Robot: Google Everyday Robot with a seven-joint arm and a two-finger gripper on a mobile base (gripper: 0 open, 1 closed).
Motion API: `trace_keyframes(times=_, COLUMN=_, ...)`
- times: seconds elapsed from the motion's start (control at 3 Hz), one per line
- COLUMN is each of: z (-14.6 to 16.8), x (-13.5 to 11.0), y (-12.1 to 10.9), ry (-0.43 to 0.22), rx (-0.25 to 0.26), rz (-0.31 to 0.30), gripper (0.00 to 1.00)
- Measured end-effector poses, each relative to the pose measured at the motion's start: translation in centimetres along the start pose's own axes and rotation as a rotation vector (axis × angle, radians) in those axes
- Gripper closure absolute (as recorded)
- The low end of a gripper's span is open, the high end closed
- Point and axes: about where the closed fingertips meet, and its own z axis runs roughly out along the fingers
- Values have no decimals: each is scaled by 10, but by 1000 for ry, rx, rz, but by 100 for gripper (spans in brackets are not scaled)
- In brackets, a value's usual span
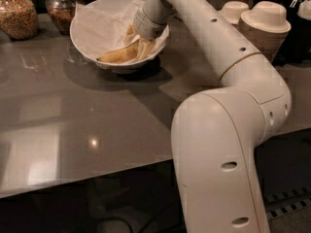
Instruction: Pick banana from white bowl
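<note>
Grey glossy tabletop (73, 130) holds the wide round white bowl (77, 38) lined with crinkled white paper (97, 25). The curved yellow speckled banana (116, 56) lies inside the bowl against its near wall. The white arm's two-finger gripper (140, 45) is down in the bowl at the banana's right end. You cannot tell whether it is pinching the fruit or spread.

Likely risks:
- A hold this far toward one end may let the banana swing or slip on the lift.
- The paper sits right at the gripper, so it could get caught and come up too.
- The wrist is close to the bowl's right rim and could nudge or tip the bowl.

Two glass jars of snacks (17, 16) stand left of the bowl. Stacks of small tan paper bowls (265, 25) stand well right of it. Neither looks to be in your way, though the arm (209, 33) hides the bowl's right rim.
</note>
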Motion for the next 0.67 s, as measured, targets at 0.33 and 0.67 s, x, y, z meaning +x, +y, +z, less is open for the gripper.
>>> trace_keyframes(times=0.33, z=-1, x=-2, y=-4, ry=0, rx=2, rz=-10, gripper=68)
trace_keyframes(times=0.67, z=-15, x=-9, y=-8, ry=6, rx=1, rz=-33, gripper=91)
